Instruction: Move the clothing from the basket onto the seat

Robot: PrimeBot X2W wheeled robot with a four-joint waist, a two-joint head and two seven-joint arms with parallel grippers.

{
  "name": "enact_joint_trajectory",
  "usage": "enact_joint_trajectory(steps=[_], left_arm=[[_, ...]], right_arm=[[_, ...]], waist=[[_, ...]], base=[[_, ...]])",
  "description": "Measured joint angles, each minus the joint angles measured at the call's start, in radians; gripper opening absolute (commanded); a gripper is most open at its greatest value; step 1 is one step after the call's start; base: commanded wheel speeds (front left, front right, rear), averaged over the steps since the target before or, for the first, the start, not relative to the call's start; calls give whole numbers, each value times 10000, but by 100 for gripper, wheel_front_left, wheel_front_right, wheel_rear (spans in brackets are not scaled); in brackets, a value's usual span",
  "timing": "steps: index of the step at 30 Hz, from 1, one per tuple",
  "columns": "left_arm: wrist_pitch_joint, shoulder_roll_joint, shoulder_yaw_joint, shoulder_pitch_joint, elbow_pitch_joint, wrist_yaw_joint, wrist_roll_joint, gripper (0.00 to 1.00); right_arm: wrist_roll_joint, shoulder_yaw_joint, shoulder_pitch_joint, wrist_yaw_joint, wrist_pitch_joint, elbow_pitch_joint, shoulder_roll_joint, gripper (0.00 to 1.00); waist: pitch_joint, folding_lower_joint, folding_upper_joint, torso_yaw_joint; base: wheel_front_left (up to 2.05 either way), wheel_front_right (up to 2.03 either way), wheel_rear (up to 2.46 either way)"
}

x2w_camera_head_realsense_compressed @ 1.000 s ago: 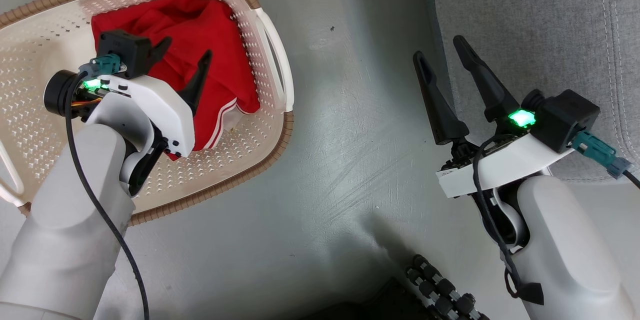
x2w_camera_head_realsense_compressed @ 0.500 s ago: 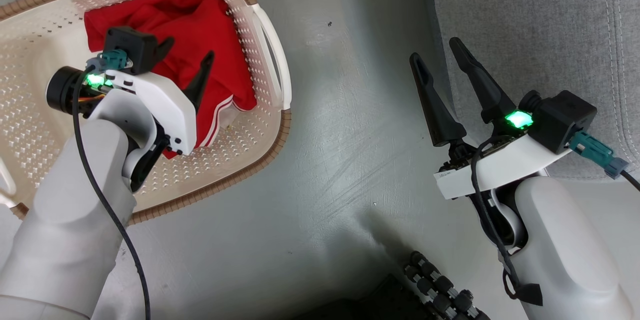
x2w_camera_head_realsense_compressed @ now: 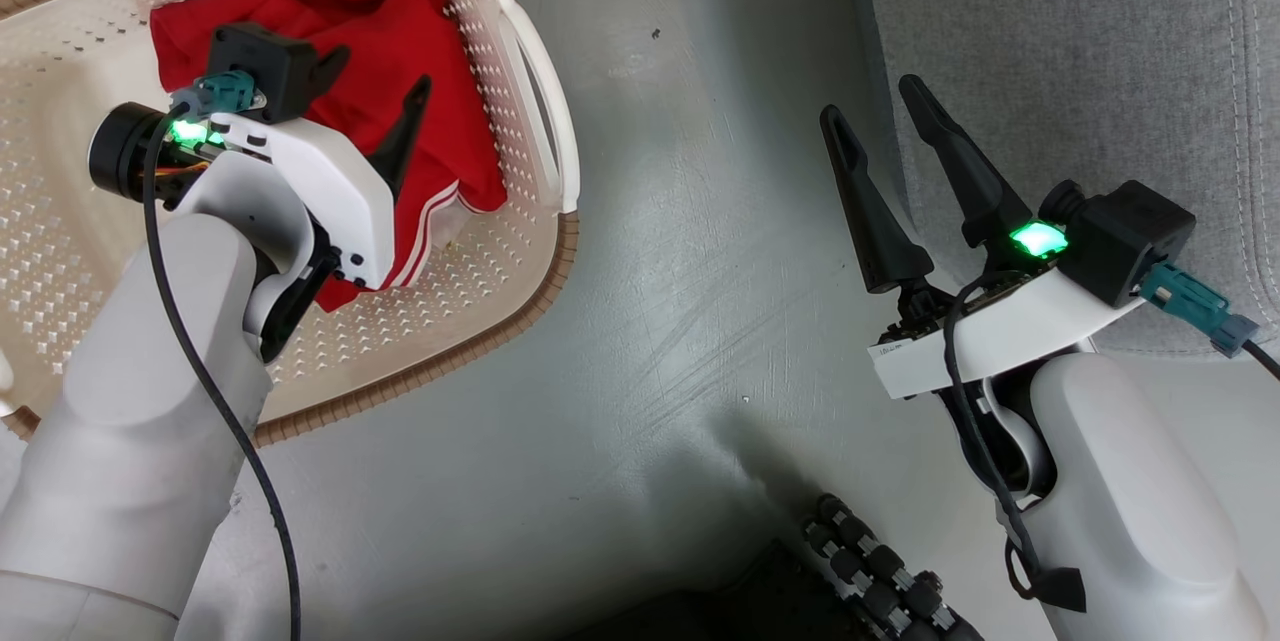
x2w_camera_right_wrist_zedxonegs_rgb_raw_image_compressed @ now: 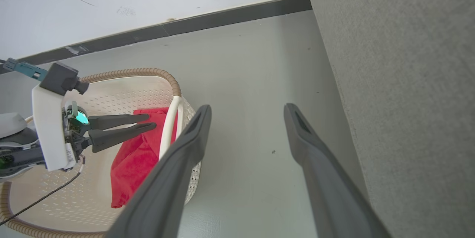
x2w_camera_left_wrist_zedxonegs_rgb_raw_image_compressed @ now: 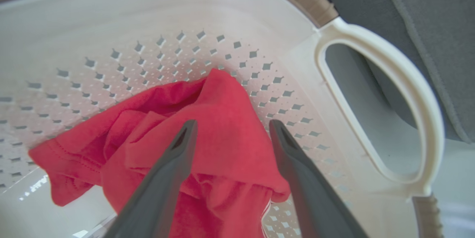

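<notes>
The red clothing [x2w_camera_head_realsense_compressed: 440, 121] lies bunched at the right end of the cream basket [x2w_camera_head_realsense_compressed: 520, 311], a white-striped hem showing at its near edge. My left gripper [x2w_camera_head_realsense_compressed: 383, 66] hangs open just above it, one finger on each side of a raised fold [x2w_camera_left_wrist_zedxonegs_rgb_raw_image_compressed: 222, 119], in the left wrist view [x2w_camera_left_wrist_zedxonegs_rgb_raw_image_compressed: 233, 123]. In the right wrist view, that gripper [x2w_camera_right_wrist_zedxonegs_rgb_raw_image_compressed: 152, 120] reaches over the clothing [x2w_camera_right_wrist_zedxonegs_rgb_raw_image_compressed: 137, 156] inside the basket [x2w_camera_right_wrist_zedxonegs_rgb_raw_image_compressed: 163, 72]. My right gripper [x2w_camera_head_realsense_compressed: 870, 96] stands open and empty over the floor at the edge of the grey seat [x2w_camera_head_realsense_compressed: 1080, 51].
Bare grey floor [x2w_camera_head_realsense_compressed: 690, 251] separates the basket from the seat. The basket's white handle [x2w_camera_left_wrist_zedxonegs_rgb_raw_image_compressed: 408, 82] faces the seat's side [x2w_camera_left_wrist_zedxonegs_rgb_raw_image_compressed: 426, 15]. My dark wheeled base [x2w_camera_head_realsense_compressed: 880, 581] shows at the bottom. A white wall with a dark baseboard [x2w_camera_right_wrist_zedxonegs_rgb_raw_image_compressed: 185, 26] runs behind the basket.
The whole head view has shifted slightly, so the basket sits further left and up. The left gripper stays open over the clothing. The right arm has hardly moved.
</notes>
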Motion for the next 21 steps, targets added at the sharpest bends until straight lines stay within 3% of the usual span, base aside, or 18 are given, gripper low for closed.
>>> enact_joint_trajectory(steps=[21], left_arm=[[36,345,42,-230,481,13,115,100]], right_arm=[[-4,-35,-67,0,2,-13,0,100]], waist=[[260,0,0,74]], base=[[0,0,0]])
